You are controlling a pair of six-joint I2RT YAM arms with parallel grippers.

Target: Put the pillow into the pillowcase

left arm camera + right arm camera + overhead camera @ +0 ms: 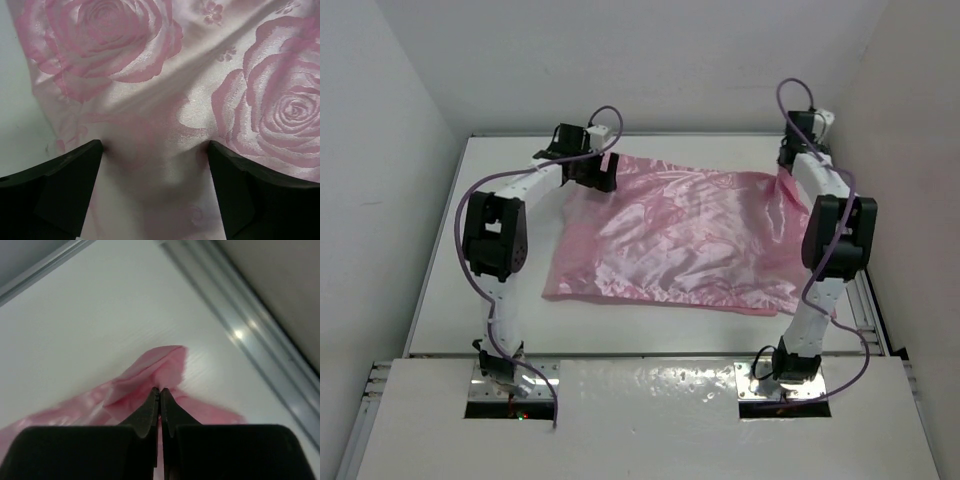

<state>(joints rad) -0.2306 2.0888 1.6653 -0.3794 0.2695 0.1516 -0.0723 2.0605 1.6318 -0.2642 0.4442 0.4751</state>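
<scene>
The pink satin pillowcase (685, 240) lies spread over the middle of the table, with rose patterns. The pillow does not show in any view. My left gripper (592, 170) is open at the pillowcase's far left corner, its jaws wide apart over the cloth (165, 100) with the tips just above it. My right gripper (790, 160) is shut on the far right corner of the pillowcase (160, 372), pinching a fold of the cloth a little above the table.
The white table (500, 320) is walled by white panels at the back and sides. A metal rail (250, 325) runs along the table's right edge, close to my right gripper. A white board (640, 420) covers the near edge by the arm bases.
</scene>
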